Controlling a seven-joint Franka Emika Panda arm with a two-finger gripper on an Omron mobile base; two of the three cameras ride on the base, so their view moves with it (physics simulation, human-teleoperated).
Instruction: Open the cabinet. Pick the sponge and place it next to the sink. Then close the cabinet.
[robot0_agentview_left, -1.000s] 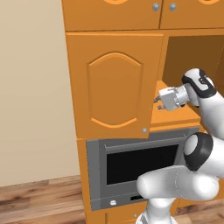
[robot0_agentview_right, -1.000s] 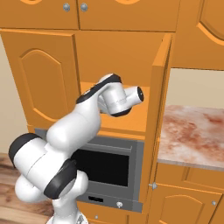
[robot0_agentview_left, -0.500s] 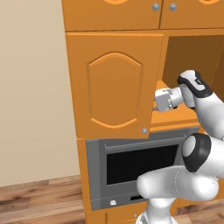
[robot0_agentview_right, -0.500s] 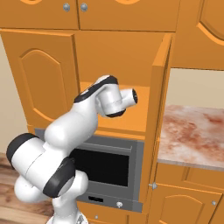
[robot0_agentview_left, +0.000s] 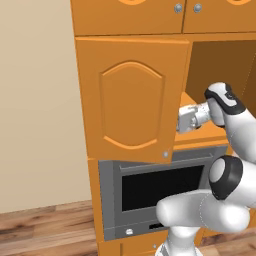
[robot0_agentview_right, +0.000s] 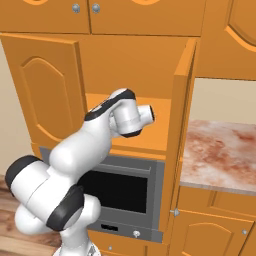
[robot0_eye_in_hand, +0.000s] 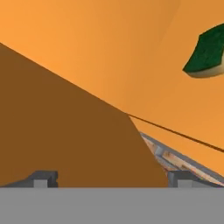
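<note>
Orange kitchen fronts surround the cabinet (robot0_agentview_right: 125, 90), whose doors stand open. Its shelf (robot0_agentview_right: 150, 137) carries the sponge (robot0_eye_in_hand: 206, 52). With empty jaws wide, the gripper (robot0_agentview_left: 184, 120) must next push the left door further open from inside.

Left base view: from behind the arm's left, facing the tall orange wooden cabinet (robot0_agentview_left: 131, 97) with open doors and the grey oven (robot0_agentview_left: 155, 187) beneath it.
Right base view: from behind the arm's right, facing the same cabinet (robot0_agentview_right: 125, 90) and oven (robot0_agentview_right: 127, 192), plus a mottled reddish stone counter (robot0_agentview_right: 220, 155).
Hand view: very near the orange shelf (robot0_eye_in_hand: 109, 52) inside, looking along it.
Shared: both base views cover cabinet, oven, arm.
</note>
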